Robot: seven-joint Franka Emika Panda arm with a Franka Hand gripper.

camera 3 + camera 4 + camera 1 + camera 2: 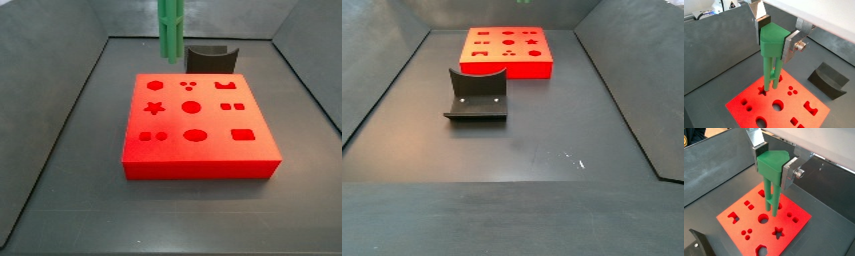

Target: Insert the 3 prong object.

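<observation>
3 prong object: the bright green peg (772,52) hangs upright above the red block, its thick head between the gripper's fingers and its slim parallel rods pointing down; it shows in both wrist views (771,178).
Rod tips: in a wrist view they end well above the red block's top face, near a small cluster of holes; they do not touch the block and have not entered a hole.
Side view of the peg: only the lower rods (170,30) show, coming down from the upper edge of the picture beyond the red block's far edge, with a gap between their ends and the block.
Gripper: the gripper (776,34) is above the red block, its flat silver plates pressed against opposite sides of the green head, clamped on it; a dark pad (761,150) shows at the upper finger.
Red block: a flat red slab (198,137) on the dark floor, its top cut with holes of several shapes, among them a star, circles, an oval, squares and groups of small dots.
Dark grey curved block: it (210,58) stands just behind the red block's far edge; in a side view it (477,95) lies apart from the red block (508,51), nearer the camera.
Floor and walls: a dark grey tray floor (516,150) with sloping dark walls surrounds the red block.
</observation>
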